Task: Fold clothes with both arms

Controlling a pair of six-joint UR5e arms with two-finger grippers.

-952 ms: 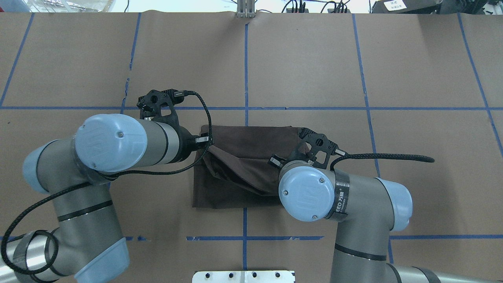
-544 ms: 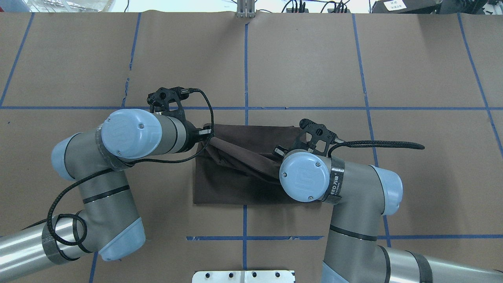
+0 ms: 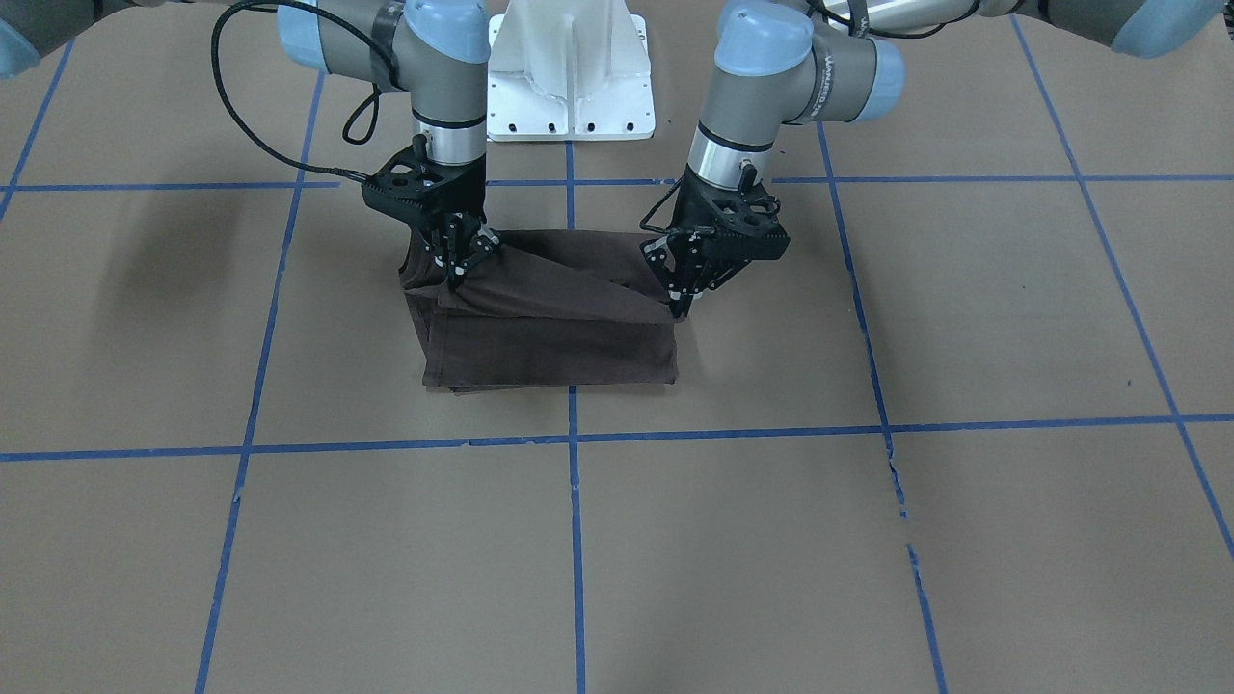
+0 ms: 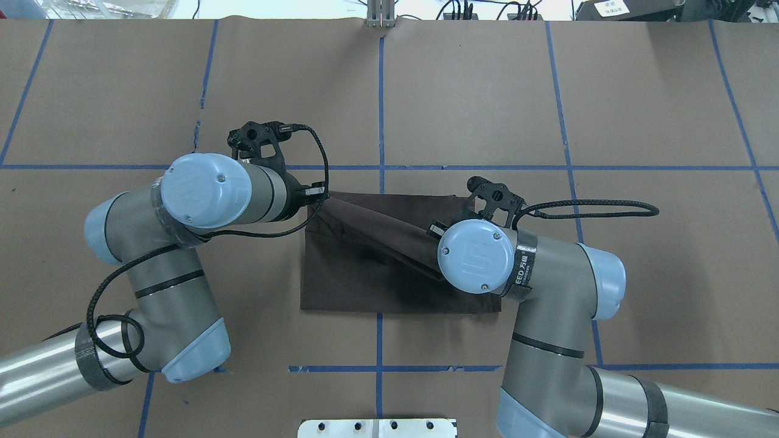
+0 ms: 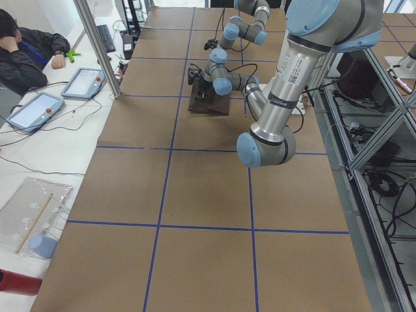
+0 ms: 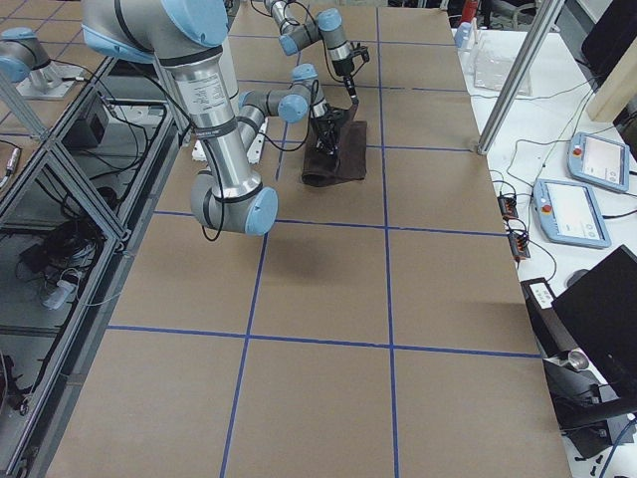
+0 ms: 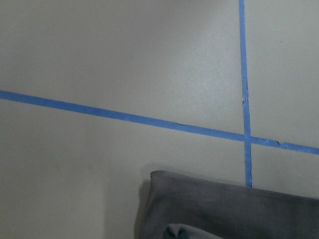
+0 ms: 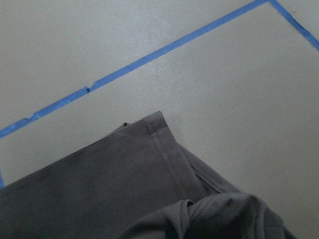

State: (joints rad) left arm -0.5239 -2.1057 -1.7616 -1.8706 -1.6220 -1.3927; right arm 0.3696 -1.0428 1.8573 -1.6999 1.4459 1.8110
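Note:
The clothes [image 3: 549, 337], a dark brown T-shirt, lie folded into a rectangle at mid-table, also seen from overhead [image 4: 365, 286]. One layer is lifted and hangs as a slanted ridge between both arms. My left gripper [image 3: 681, 304] is shut on the cloth's corner at its left end. My right gripper [image 3: 455, 273] is shut on bunched cloth at the other end. From overhead the wrists hide both sets of fingers. The left wrist view shows a cloth edge [image 7: 224, 209]; the right wrist view shows a hemmed corner [image 8: 124, 189].
Blue tape lines [image 4: 380, 121] cross the brown table cover. The white pedestal base [image 3: 569, 87] stands behind the shirt. A person [image 5: 26, 52] sits at a side desk with tablets [image 5: 81, 81]. The tablets lie beyond the table's far edge.
Both arms have moved away from the robot's base toward the shirt's far edge, carrying the lifted layer with them. The ridge now lies further across the folded shirt.

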